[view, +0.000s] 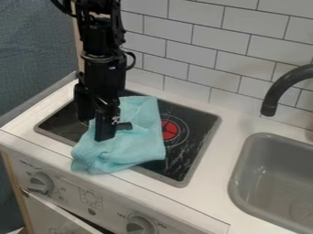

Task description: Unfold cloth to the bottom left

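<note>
On the stove (202, 130) — rumpled cloth (136, 148)

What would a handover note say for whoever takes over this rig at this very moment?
Gripper: down at the left part of the cloth; whether it has hold of the fabric, I cannot tell.
Cloth: light blue, lying rumpled on the black stove top, partly over the red burner mark. Its lower-left part reaches past the stove's rim onto the white counter.
Done: the gripper is at the cloth; some fabric lies toward the bottom left.
Left: the cloth looks folded and creased, so it probably needs opening out toward the bottom left, then letting go if held.
</note>
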Motion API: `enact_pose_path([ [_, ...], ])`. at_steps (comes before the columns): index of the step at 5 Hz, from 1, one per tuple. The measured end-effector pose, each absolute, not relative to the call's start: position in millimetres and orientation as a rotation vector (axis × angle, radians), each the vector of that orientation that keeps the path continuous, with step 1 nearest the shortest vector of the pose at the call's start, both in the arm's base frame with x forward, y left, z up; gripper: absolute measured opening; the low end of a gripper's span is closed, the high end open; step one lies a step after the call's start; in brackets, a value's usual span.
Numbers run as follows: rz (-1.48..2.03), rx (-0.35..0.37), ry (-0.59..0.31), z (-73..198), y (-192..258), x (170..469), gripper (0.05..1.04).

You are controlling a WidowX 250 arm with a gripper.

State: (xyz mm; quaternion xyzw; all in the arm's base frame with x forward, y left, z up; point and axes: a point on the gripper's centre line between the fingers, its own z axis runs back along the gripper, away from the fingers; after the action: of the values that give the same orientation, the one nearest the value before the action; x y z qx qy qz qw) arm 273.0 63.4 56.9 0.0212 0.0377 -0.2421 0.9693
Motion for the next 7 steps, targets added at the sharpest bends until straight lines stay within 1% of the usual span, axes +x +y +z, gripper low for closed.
enact_pose_path([
  [1,-0.47,0.062,0.096,50.7,68.2,277.0,0.999],
  [3,-0.478,0.062,0.128,41.9,71.0,280.4,0.999],
  [4,-0.499,0.066,0.115,41.7,68.5,283.2,0.951],
  [6,-0.507,0.077,0.105,41.4,67.5,285.4,0.357],
  [7,-0.505,0.076,0.103,41.6,66.5,286.0,0.148],
])
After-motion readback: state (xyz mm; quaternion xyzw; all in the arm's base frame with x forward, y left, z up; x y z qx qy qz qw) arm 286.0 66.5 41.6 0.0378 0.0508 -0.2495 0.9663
